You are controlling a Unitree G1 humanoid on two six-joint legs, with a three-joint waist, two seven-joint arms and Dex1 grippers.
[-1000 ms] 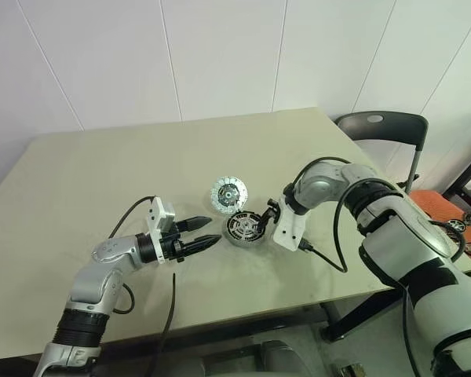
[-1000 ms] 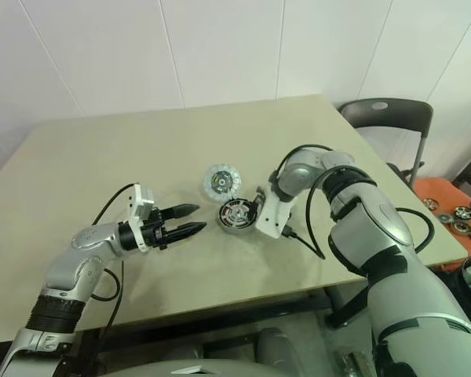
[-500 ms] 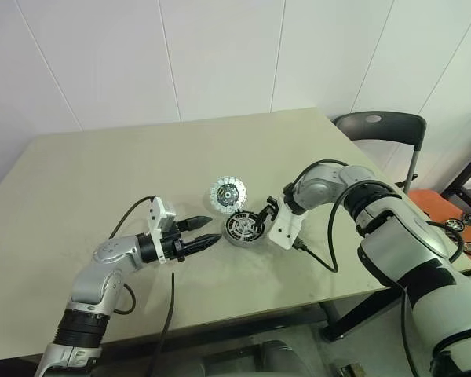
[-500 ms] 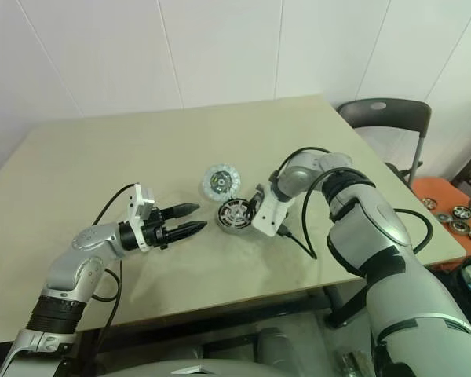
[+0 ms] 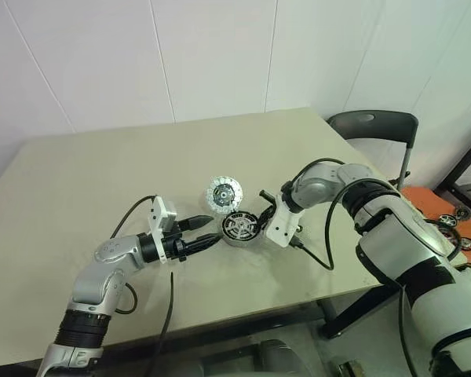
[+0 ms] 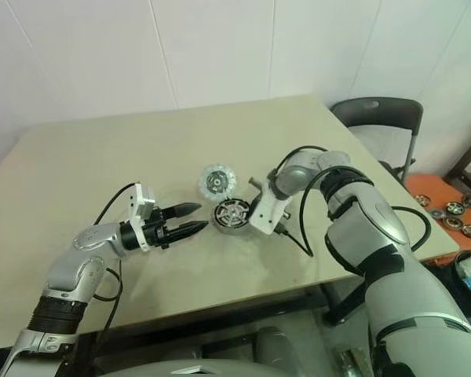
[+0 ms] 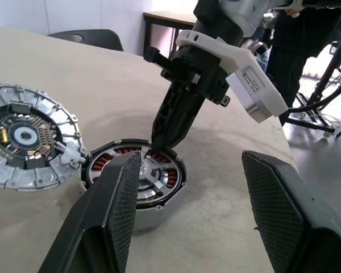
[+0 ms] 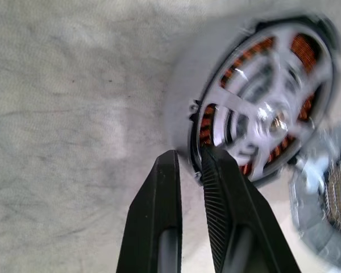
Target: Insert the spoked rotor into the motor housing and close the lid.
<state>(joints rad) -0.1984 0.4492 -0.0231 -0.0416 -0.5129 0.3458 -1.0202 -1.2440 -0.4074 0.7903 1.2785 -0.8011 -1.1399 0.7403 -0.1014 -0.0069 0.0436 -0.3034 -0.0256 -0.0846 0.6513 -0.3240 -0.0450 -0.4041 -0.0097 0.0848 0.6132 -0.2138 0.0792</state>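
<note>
At frame centre the spoked rotor point(image 7: 149, 175) sits inside the motor housing point(image 5: 241, 228), whose rim the right gripper point(image 8: 191, 165) pinches, the lid point(image 5: 223, 192) lying just above-left, while the left gripper point(image 5: 209, 232) hovers apart at left.

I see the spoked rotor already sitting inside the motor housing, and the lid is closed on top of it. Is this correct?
Not quite. The spoked rotor does sit inside the motor housing, but the lid is not on top of it. It lies flat on the table beside the housing, inner side facing up. The left wrist view shows this, with the housing's copper windings still uncovered.
</note>
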